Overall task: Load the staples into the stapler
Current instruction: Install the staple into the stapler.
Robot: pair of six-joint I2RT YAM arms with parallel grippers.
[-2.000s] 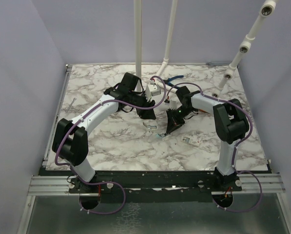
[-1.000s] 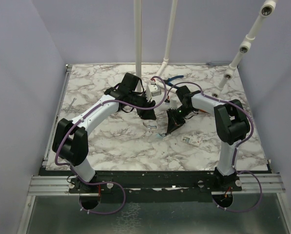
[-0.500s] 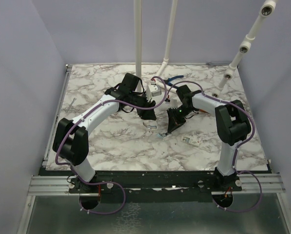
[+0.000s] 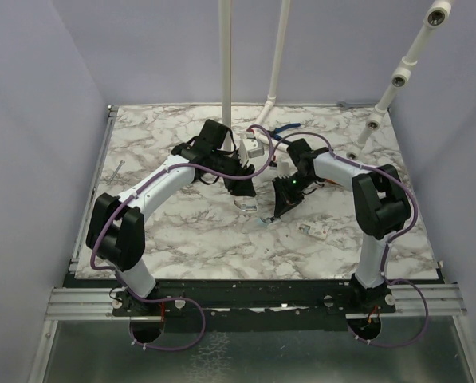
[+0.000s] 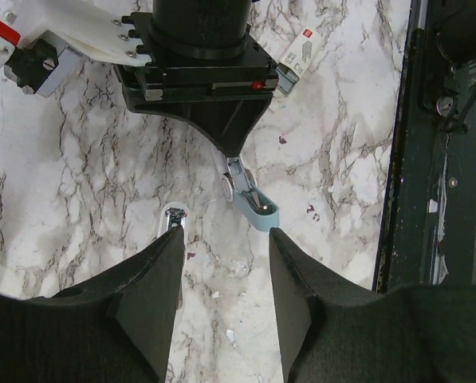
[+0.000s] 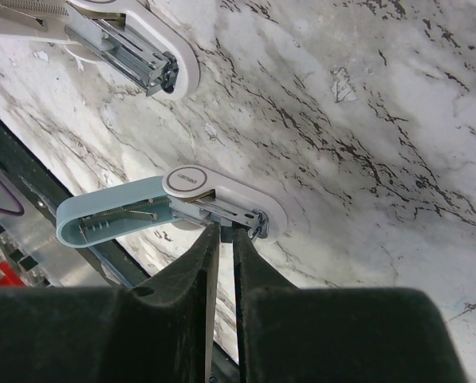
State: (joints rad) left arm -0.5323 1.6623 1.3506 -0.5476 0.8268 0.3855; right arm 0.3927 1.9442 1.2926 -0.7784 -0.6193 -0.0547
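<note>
The stapler (image 6: 222,199) lies open on the marble table, its pale blue lid (image 6: 110,219) swung out to the left and its white base and silvery metal channel bared. My right gripper (image 6: 224,231) stands at that channel, its fingers almost together on a small dark grey piece that I take for the staples. In the top view this gripper (image 4: 279,209) is right beside the stapler (image 4: 258,220). My left gripper (image 5: 224,233) hangs open just short of the stapler's blue end (image 5: 258,211), nothing between its fingers.
A second white stapler (image 6: 134,52) with its metal insides exposed lies close by; its shiny tip (image 5: 174,214) shows beside my left finger. A small white box (image 4: 316,230) lies to the right. The table's dark front rail (image 5: 429,159) is near.
Nothing has visibly changed beyond a very slight shift of the right wrist over the stapler; both grippers keep the same opening.
</note>
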